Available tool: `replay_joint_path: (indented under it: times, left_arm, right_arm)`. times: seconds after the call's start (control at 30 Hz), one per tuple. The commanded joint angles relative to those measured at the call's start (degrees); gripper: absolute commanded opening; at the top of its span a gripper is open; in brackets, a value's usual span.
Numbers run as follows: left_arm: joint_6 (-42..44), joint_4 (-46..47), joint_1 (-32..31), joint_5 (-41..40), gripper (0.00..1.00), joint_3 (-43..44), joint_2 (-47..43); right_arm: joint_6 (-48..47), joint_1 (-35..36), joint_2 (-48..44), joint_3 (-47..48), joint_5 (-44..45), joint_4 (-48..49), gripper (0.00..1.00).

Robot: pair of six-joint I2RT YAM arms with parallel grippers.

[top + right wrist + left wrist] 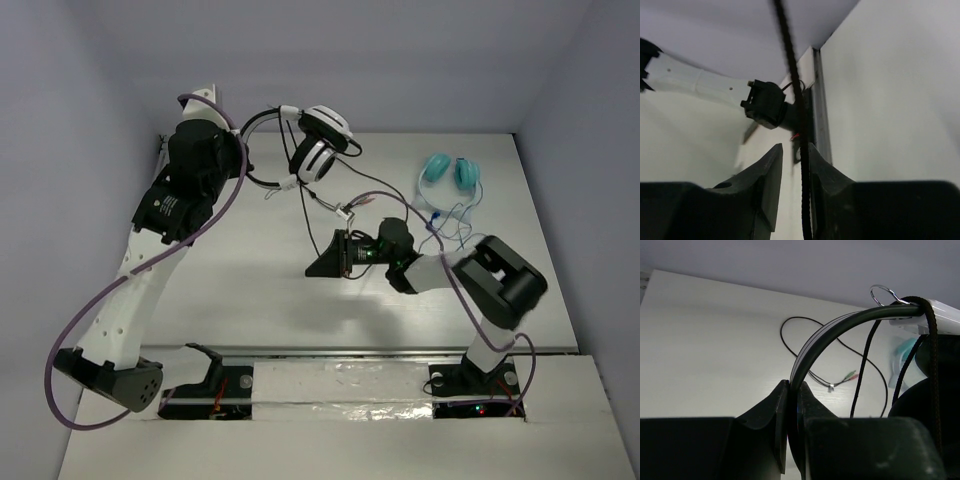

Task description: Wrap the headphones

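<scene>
Pinching the headband (840, 325), left jaws hide its base; right jaws gape around cable (790, 60).

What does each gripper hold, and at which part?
The left gripper clamps the headphones by the headband. The right gripper is open; the cable runs between its fingers.

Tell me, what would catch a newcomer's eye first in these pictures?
The black-and-white over-ear headphones are held up above the back of the white table, with their thin black headband clamped in the left pincer. Mid-table, the right pincer stands slightly parted around the long thin black cable. A small teal pair of headphones lies at the back right.
</scene>
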Motion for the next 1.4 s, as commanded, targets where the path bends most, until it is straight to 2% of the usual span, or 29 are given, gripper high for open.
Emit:
replay_joint_path:
  times: [0.0,0.03,0.17,0.2,0.23,0.4,0.43,0.57,0.7,0.73,0.9,1.13,1.37]
  left_arm:
    - [-2.9,9.5,1.9,-5.0,0.00,-0.7,-1.1]
    - [-2.4,9.5,2.4,-5.0,0.00,-0.9,-1.0]
    - [-0.7,10.0,3.2,-8.3,0.00,-4.2,-0.1]
    - [-0.6,9.6,3.2,-8.5,0.00,-4.9,-0.1]
    - [-0.4,9.3,3.7,-8.5,0.00,-5.4,-0.1]
    - [0.8,7.8,3.7,-8.5,0.00,-11.1,-1.6]
    - [0.9,7.4,3.7,-8.6,0.00,-12.0,-1.7]
    - [1.7,5.1,3.7,-8.4,0.00,-18.0,-3.7]
    - [4.8,3.4,-1.0,-10.6,0.00,-22.6,-5.4]
    - [5.3,2.8,-3.6,-11.4,0.00,-23.3,-5.5]
    - [5.8,0.4,-7.7,-10.4,0.00,-26.7,-7.1]
    - [6.5,0.9,-8.3,-4.1,0.00,-29.8,-10.7]
    - [8.0,0.9,-9.6,0.8,0.00,-31.3,-13.1]
  right_arm:
    - [-16.8,4.0,-10.7,1.0,6.8,-11.4,0.30]
    - [-17.7,4.9,-12.1,0.8,8.2,-15.9,0.28]
    - [-17.7,9.4,-18.0,-1.7,8.5,-19.5,0.15]
    - [-18.4,10.4,-21.2,-2.5,8.9,-20.6,0.05]
    - [-18.7,12.4,-22.8,-3.8,10.0,-23.3,0.01]
    - [-22.2,15.4,-31.5,-2.6,14.3,-34.8,0.00]
    - [-23.5,16.1,-33.3,-1.2,16.4,-41.7,0.00]
    - [-30.6,16.8,-35.8,7.5,23.1,-57.9,0.00]
    - [-39.1,16.8,-35.5,17.9,30.7,-70.7,0.00]
    - [-40.3,16.8,-35.0,19.6,36.0,-75.1,0.00]
    - [-44.3,16.8,-31.4,26.2,51.5,-80.3,0.00]
    - [-47.2,16.8,-26.2,33.3,74.5,-81.6,0.00]
    - [-51.2,13.3,-20.0,37.9,84.2,-75.1,0.00]
